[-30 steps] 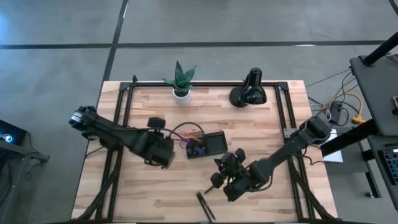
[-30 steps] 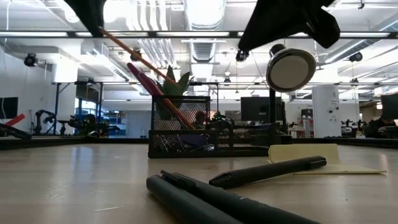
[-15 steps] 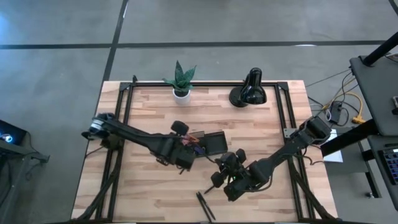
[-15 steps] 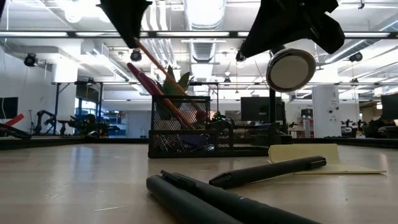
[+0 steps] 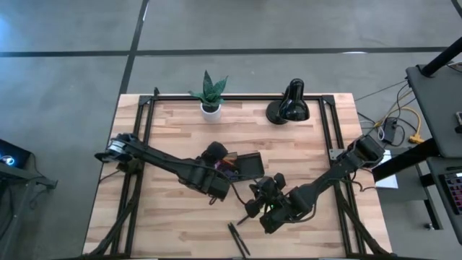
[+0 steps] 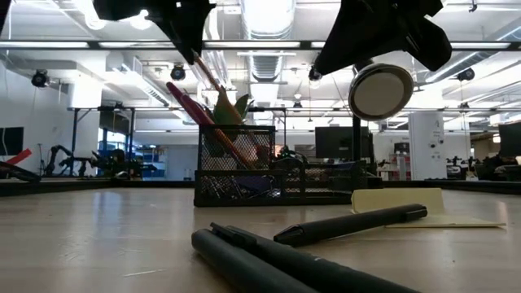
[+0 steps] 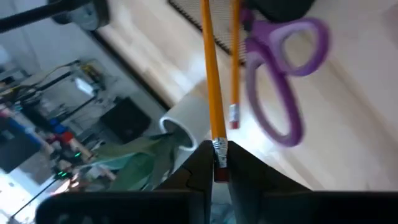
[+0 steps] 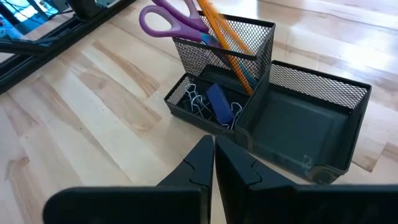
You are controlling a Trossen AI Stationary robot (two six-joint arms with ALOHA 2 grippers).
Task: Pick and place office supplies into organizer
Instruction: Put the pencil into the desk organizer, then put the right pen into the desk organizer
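The black mesh organizer stands mid-table, seen close in the right wrist view as the organizer. Its tall cup holds purple-handled scissors and an orange pencil. My left gripper hangs over the cup from the left, shut on a second orange pencil. In the low view that gripper is at the top left. My right gripper hovers shut and empty on the near side of the organizer. Black pens and a yellow sticky-note pad lie on the table. My left gripper pinches the orange pencil's eraser end between its two fingers. The fingers slant down from the table's left, roughly in line with the pencil. The pencil is tilted below them, its lower part inside the organizer's tall mesh cup.
A black desk lamp and a small potted plant stand at the far edge. Two black pens lie near the front edge. Clips and a blue item lie in the organizer's low compartment; its wide compartment shows bare floor.
My left gripper has gone toward the table's right, over the organizer, and has rolled. The orange pencil it holds has swung from a shallow slant to a steeper one, its lower end staying at the cup. My right gripper has kept still.
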